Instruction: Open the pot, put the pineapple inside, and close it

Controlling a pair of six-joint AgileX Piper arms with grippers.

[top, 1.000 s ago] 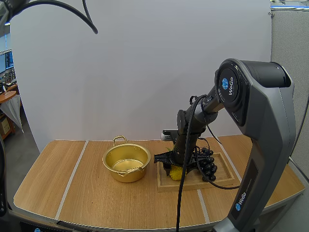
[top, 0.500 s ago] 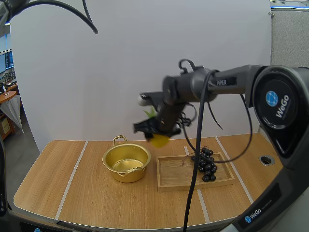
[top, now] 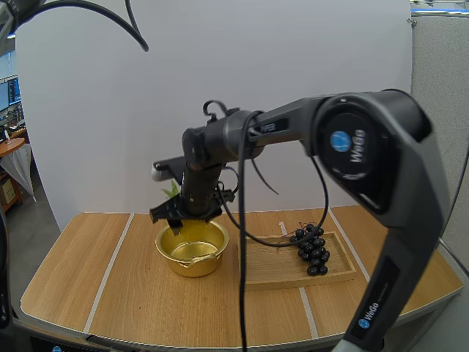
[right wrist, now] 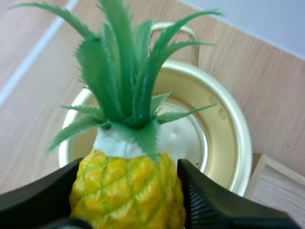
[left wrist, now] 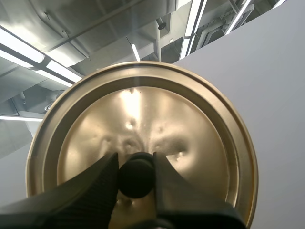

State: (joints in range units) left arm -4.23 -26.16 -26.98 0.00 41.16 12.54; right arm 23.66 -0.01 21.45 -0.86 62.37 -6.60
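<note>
The gold pot (top: 192, 248) stands uncovered near the table's middle. Right over it is my right gripper (top: 181, 217), shut on the pineapple, whose green leaves (top: 172, 189) poke out behind it. In the right wrist view the yellow pineapple (right wrist: 127, 183) sits between the fingers, its crown pointing across the pot's (right wrist: 228, 125) mouth below. In the left wrist view my left gripper (left wrist: 137, 177) is shut on the black knob (left wrist: 137, 172) of the gold lid (left wrist: 143, 114), held up off the pot.
A wooden tray (top: 270, 276) lies just right of the pot, with a bunch of dark grapes (top: 312, 249) at its far right end. The tray's corner (right wrist: 279, 188) shows beside the pot. Bare tabletop lies to the pot's left and front.
My right arm lifted the pineapple out of the tray, swung it up and leftward, and now holds it over the pot. The grapes stayed in the tray.
</note>
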